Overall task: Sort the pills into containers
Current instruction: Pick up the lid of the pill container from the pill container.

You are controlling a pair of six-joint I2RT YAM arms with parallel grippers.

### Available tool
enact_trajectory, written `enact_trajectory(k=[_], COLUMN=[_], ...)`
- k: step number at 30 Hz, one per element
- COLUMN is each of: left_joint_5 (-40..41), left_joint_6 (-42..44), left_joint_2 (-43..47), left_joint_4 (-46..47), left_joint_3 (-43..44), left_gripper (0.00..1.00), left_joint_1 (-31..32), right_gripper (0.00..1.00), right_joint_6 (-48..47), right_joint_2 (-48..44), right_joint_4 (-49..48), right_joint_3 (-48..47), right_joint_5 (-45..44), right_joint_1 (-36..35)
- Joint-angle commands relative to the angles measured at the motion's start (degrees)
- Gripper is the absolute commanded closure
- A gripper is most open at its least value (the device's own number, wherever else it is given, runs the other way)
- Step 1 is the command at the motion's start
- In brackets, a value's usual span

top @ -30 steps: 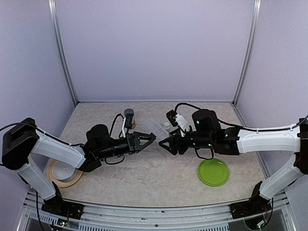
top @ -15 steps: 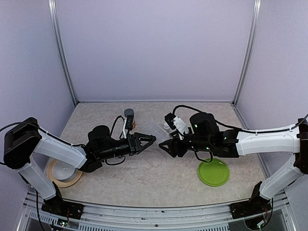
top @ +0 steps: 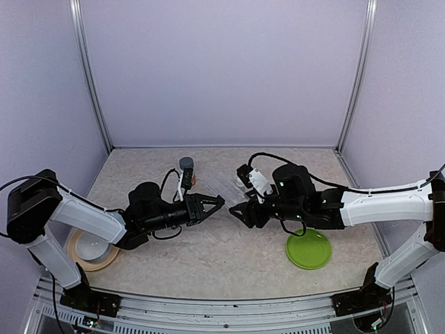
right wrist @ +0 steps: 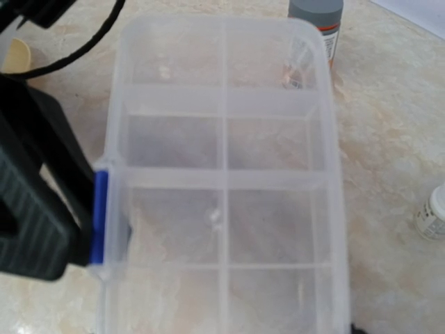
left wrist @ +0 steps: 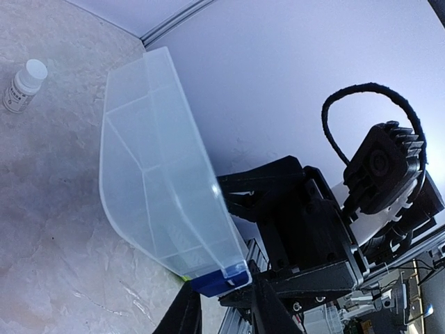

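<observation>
Left wrist view: left hand [left wrist: 222, 296] is part open at the blue latch [left wrist: 221, 280] of a clear compartmented plastic box [left wrist: 153, 181]. The right hand [top: 238, 209] is gripping the box. Risk: the right hand's grip may slip, dropping the box onto the desk [left wrist: 42, 209].

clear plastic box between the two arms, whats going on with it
The left tool is part open at the blue latch at the edge of the clear compartment box. The right tool faces it from the box's other side, gripping the box. The gray-capped bottle and the small white-capped vial stand on the table near the box, untouched. Whether any pills are in the box is too hard to tell.
</observation>
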State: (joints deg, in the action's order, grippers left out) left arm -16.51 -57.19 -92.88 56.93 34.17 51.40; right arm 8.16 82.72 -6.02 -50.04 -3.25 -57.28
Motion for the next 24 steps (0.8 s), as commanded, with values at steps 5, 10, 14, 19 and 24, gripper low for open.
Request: enact_trajectory(k=[5,10,14,19,24], left_joint_5=[-2.64,-5.28,-4.62,-3.71,-3.62], left_joint_6=[-0.39,-2.34,-3.21,-1.84,-0.06], left_joint_2=[0.01,-0.87,-0.17,2.77,3.93], left_joint_4=[6.16,9.89,11.86,12.44,12.91], left_joint_3=[1.07,1.03,-0.41,-1.40,-1.04], left_gripper=[0.76,0.74,0.74,0.74,0.73], left_joint_1=[0.02,0.10,0.20,0.26,0.78], right_gripper=[0.51,0.51,0.51,0.50,0.50], right_joint_6=[-0.89,-0.61,-0.54,0.17,0.68], right_joint_2=[2.26,2.45,2.73,3.85,4.79], right_joint_4=[1.57,1.95,2.37,3.84,4.66], right_joint_3=[-0.23,-0.19,-0.25,-1.16,-2.18], right_joint_5=[-3.37,-5.37,-6.53,-6.82,-6.03], right_joint_1=[-1.26,-1.38,-1.27,-1.27,-1.29])
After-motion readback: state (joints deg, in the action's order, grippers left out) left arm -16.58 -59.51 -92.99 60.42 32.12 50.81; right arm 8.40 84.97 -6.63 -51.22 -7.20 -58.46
